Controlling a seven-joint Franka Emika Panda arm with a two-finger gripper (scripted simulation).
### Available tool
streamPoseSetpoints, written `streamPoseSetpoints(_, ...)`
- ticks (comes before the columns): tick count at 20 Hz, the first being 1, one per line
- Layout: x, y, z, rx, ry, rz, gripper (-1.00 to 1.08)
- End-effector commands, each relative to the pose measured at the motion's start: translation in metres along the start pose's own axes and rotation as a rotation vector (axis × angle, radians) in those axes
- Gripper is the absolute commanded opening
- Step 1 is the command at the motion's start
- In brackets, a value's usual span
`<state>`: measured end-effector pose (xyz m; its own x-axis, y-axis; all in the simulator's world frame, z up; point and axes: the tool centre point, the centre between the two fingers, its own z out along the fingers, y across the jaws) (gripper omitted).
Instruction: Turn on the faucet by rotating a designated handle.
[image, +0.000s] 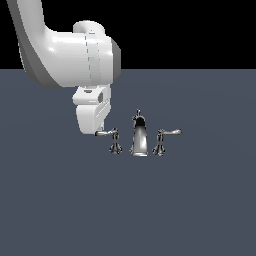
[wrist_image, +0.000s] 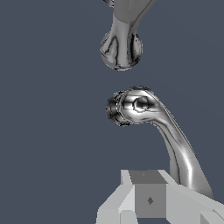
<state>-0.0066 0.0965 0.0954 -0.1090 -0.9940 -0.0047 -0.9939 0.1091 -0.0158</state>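
The claw (image: 98, 131) is hanging left of center in the exterior view, right at the tip of the handle (image: 107, 133); whether its fingers are spread or pressed together I cannot tell. The lever's long axis is running from that tip toward the exterior view's right, ending at its pedestal beside the faucet (image: 139, 136) spout at mid-frame. In the wrist view a finger (wrist_image: 148, 199) is sitting just beside the arm's outer end, so a sideways push there looks like the coming move.

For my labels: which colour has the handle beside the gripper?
Shiny chrome silver, with dark reflections; the handle shows best in the wrist view, near the gripper.
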Motion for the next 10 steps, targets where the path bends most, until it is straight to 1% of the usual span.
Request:
streamPoseSetpoints(1, 0.003, 0.013, 0.000, -0.011, 0.005, -0.003, -1.00)
streamPoseSetpoints(9, 0.008, 0.041, 0.000, -0.015, 0.005, -0.010, -1.00)
streamPoseSetpoints(10, 0.008, 0.041, 0.000, -0.015, 0.005, -0.010, -1.00)
